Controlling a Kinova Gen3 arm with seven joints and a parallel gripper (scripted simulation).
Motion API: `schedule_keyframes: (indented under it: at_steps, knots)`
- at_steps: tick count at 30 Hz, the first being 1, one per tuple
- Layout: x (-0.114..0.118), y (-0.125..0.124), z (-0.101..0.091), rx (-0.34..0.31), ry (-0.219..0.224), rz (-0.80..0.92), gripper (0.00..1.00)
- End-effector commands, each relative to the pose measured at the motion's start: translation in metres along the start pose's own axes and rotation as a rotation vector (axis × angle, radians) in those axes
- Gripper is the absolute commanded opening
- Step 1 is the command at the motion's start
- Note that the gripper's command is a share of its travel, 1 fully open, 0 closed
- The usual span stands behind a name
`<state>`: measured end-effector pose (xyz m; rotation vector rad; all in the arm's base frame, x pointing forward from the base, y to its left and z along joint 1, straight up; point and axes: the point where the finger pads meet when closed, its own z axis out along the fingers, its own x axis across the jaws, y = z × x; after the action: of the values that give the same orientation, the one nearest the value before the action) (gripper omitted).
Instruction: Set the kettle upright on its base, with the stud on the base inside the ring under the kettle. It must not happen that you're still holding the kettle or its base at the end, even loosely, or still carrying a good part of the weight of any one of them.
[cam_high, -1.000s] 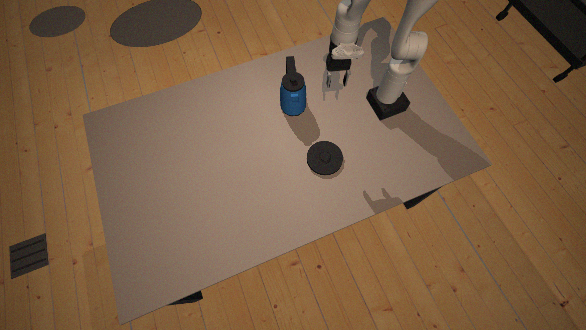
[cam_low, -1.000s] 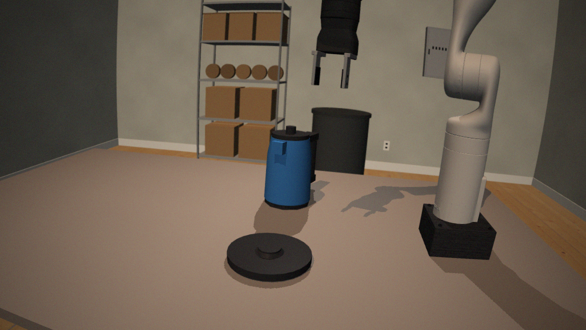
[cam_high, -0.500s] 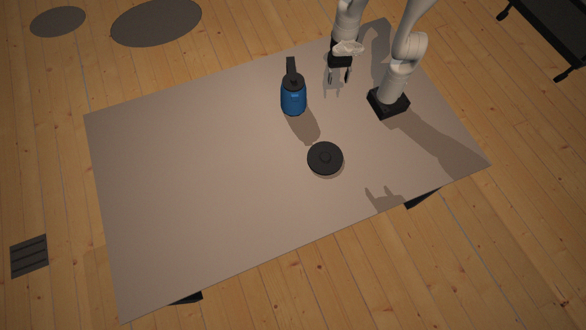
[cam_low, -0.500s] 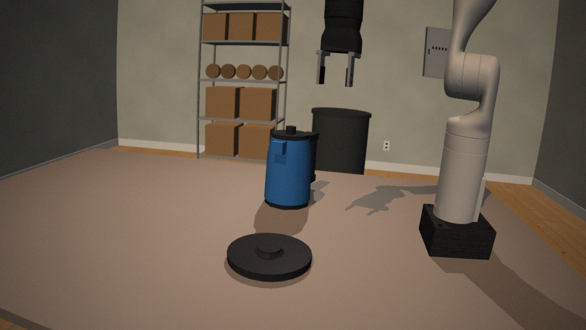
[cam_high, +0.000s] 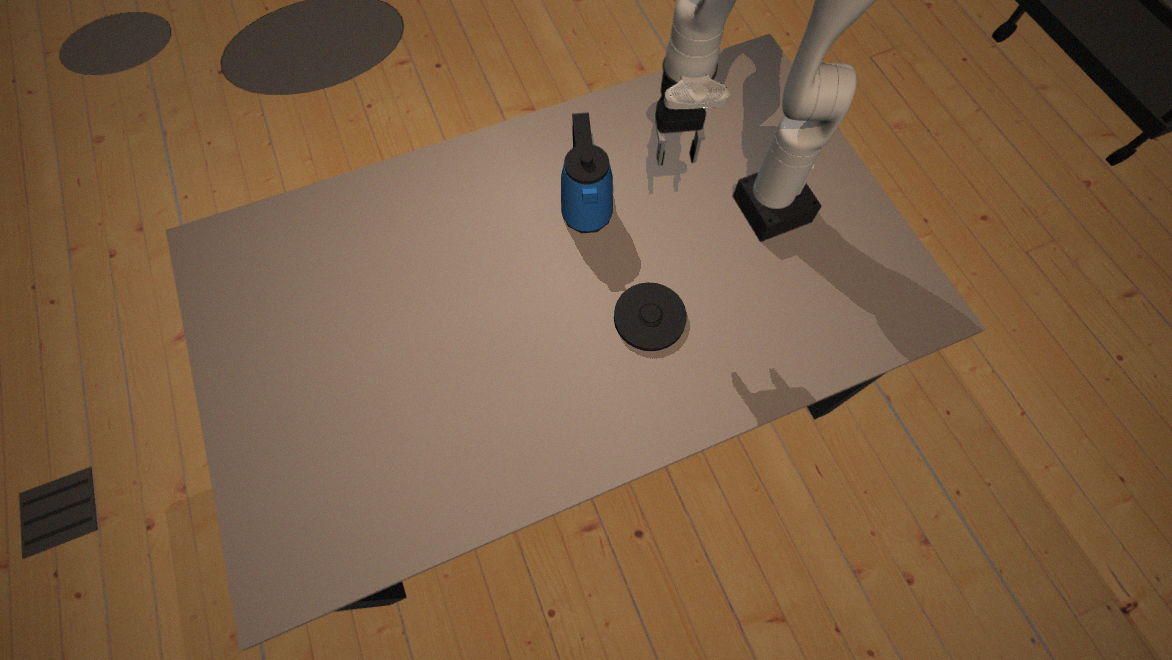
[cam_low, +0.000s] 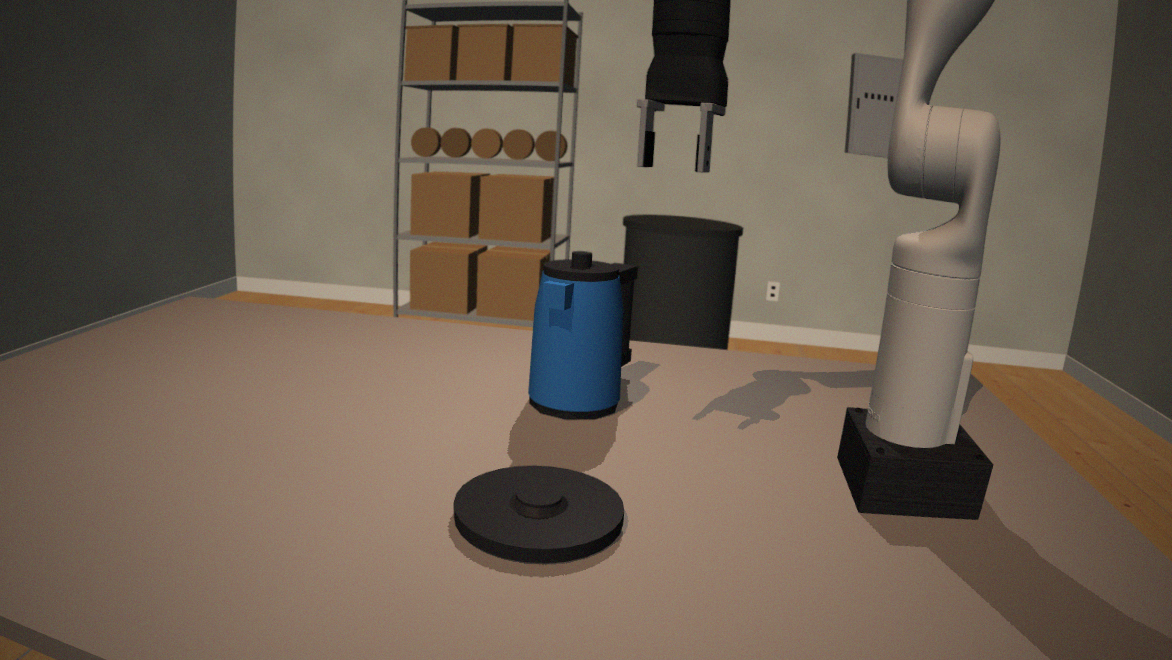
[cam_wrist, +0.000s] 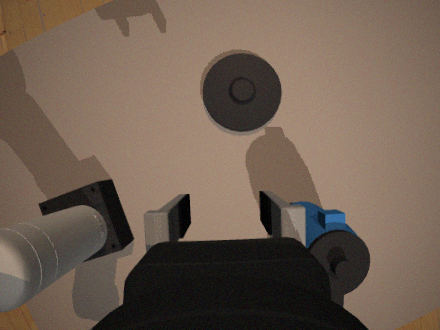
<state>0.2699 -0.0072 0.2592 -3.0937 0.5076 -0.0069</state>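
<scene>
A blue kettle (cam_high: 587, 195) (cam_low: 577, 344) (cam_wrist: 320, 223) with a black lid and a black handle stands upright on the table, apart from its base. The round black base (cam_high: 650, 317) (cam_low: 537, 513) (cam_wrist: 242, 91) lies flat nearer the table's front, with its stud (cam_high: 651, 313) (cam_low: 538, 501) (cam_wrist: 242, 89) showing in the middle. My gripper (cam_high: 677, 152) (cam_low: 674, 155) (cam_wrist: 225, 207) is open and empty. It hangs high above the table, pointing down, beside the kettle on its handle side.
The arm's black mount (cam_high: 775, 209) (cam_low: 914, 475) (cam_wrist: 90, 212) stands on the table (cam_high: 369, 344) near its right edge. A shelf rack with boxes (cam_low: 483, 163) and a dark bin (cam_low: 682, 278) stand beyond the table.
</scene>
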Motion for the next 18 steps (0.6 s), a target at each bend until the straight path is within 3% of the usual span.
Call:
schedule_keyframes:
  at_steps: [1,18]
  knots:
    - [0.0001,0.0004,-0.0005,0.001,0.000,0.001,1.00]
    - [-0.0005,0.0017,-0.0008,-0.001,-0.001,0.002,1.00]
